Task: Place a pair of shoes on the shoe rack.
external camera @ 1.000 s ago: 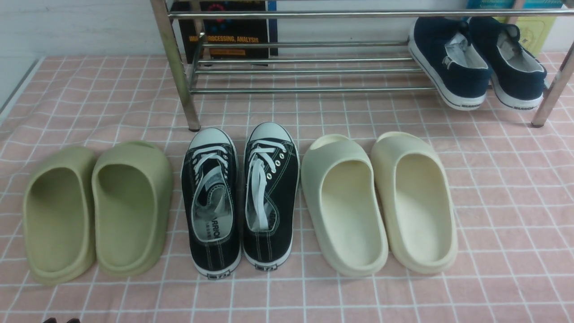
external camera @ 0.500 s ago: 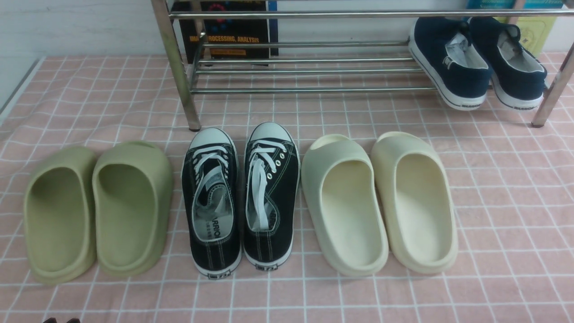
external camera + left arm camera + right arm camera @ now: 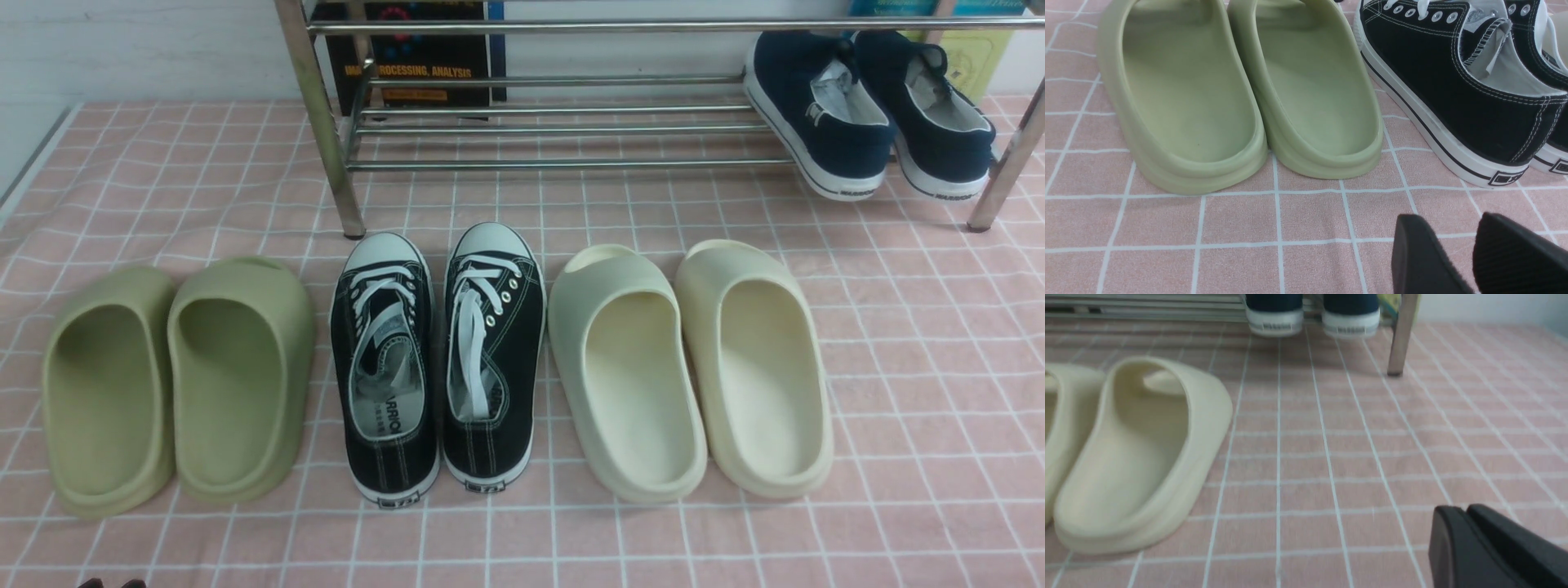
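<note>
Tabletop: pink cloth, white grid, creased at left edge; pale wall behind.
Row left to right: green slides, black sneakers, cream slides.
Rack at back; book behind it.
Navy shoes on rack's low bars, right end, heels out.
Left tool: narrow gap, empty, near black sneaker heel.
Right tool: closed, empty, right of cream slides.

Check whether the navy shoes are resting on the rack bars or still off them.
Touching. In the front view both navy shoes lie tilted on the shoe rack bars, heels overhanging the front bar, clear of the cloth.
</note>
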You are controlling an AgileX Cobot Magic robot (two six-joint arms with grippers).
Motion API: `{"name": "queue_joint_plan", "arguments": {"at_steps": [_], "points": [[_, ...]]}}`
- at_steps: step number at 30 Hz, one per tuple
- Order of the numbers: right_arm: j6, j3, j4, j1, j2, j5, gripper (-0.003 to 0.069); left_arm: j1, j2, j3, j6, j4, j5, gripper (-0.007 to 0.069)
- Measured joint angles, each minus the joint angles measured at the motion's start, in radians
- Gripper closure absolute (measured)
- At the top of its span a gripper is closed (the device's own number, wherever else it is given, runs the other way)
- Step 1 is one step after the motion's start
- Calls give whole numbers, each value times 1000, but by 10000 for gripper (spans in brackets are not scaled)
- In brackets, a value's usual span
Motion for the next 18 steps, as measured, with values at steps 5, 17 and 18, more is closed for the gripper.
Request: {"name": "queue_joint_plan", "arguments": {"at_steps": [5, 17, 18], "points": [[20, -7, 64, 0, 0, 44, 600, 0, 0, 0, 0, 6, 0, 385], [-71, -10, 174, 0, 0, 54, 586, 0, 0, 0, 0, 6, 0, 385], [-71, -10, 175, 0, 0, 54, 586, 0, 0, 0, 0, 6, 0, 385]]}}
